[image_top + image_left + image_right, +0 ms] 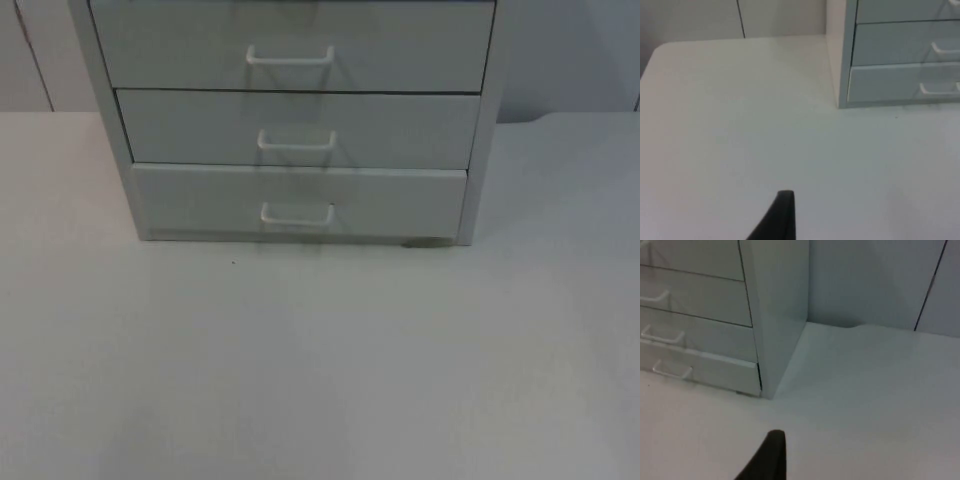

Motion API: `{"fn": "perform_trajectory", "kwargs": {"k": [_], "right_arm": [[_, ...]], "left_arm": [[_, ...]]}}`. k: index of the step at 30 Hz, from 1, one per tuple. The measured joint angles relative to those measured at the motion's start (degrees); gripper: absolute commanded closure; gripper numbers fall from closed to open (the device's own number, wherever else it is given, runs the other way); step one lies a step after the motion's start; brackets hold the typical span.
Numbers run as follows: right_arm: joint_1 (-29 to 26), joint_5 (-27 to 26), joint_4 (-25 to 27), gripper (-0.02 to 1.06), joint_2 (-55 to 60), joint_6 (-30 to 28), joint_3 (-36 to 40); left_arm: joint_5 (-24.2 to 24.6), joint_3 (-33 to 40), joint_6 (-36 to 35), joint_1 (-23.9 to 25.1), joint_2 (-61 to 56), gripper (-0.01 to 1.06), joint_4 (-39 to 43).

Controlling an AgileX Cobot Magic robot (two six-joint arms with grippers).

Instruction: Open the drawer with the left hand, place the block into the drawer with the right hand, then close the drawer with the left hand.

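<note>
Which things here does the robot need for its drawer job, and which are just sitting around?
For the job:
- drawer cabinet, at least four drawers, all shut
- bottom drawer, standing slightly proud of the others
- left gripper, one black fingertip over the table
- right gripper, one black fingertip over the table

Just there:
- white table
- grey partition wall

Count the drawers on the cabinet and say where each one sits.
At least 4. The top drawer in view, the two middle drawers under it, and the bottom drawer just above the table. All look closed. The cabinet runs past the picture's upper edge, so more may sit higher.
</note>
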Motion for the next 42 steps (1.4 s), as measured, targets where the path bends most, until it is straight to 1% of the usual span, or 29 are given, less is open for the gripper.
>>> {"fn": "perform_trajectory", "kwargs": {"k": [1,6,7,11,12,13,15,16,18,19,21,23,29,33,42], "right_arm": [[0.0,0.0,0.0,-0.01,0.0,0.0,0.0],[0.0,5.1,0.85,-0.01,-14.88,0.0,5.76],[0.0,5.1,0.85,-0.01,-14.88,0.0,5.76],[0.0,10.1,0.71,-0.01,-24.48,1.81,8.0],[0.0,11.34,-0.03,-0.01,-25.56,2.68,8.23],[0.0,11.34,-0.03,-0.01,-25.56,2.68,8.23],[0.0,14.12,-2.44,-0.01,-26.27,5.53,8.95],[0.0,16.29,-4.7,-0.01,-26.27,8.08,9.61],[0.0,17.41,-7.1,-0.01,-26.27,11.84,10.3],[0.0,17.41,-7.1,-0.01,-26.27,11.84,10.3],[0.0,17.64,-8.58,-0.01,-26.27,13.97,10.3],[0.0,17.9,-9.84,-0.01,-26.27,14.91,10.38],[0.0,18.01,-11.15,-0.01,-26.27,15.24,10.43],[0.0,18.13,-14.35,-0.01,-26.27,15.08,10.67],[0.0,18.23,-15.17,-0.01,-26.27,15.08,10.67]], "left_arm": [[0.0,0.0,0.0,0.0,0.0,0.0,0.0],[0.9,0.59,-0.12,0.0,0.0,0.0,3.53],[0.9,0.59,-0.12,0.0,0.0,0.0,3.53],[1.4,1.25,-0.12,0.0,0.0,0.0,4.26],[1.4,1.25,-0.12,0.0,0.0,0.0,4.26],[1.4,1.25,-0.12,0.0,0.0,0.0,4.26],[1.5,1.25,-0.12,0.0,0.0,0.0,4.26],[1.51,1.25,-0.12,0.0,0.0,0.0,4.26],[1.51,1.25,-0.12,0.0,0.0,0.0,4.26],[1.51,1.25,-0.12,0.0,0.0,0.0,4.26],[1.51,1.25,-0.12,0.0,0.0,0.0,4.26],[1.51,1.25,-0.12,0.0,0.0,0.0,4.26],[1.51,1.25,-0.12,0.0,0.0,0.0,4.26],[1.51,1.25,-0.12,0.0,0.0,0.0,4.26],[1.6,1.25,-0.96,0.0,0.0,0.0,4.26]]}}
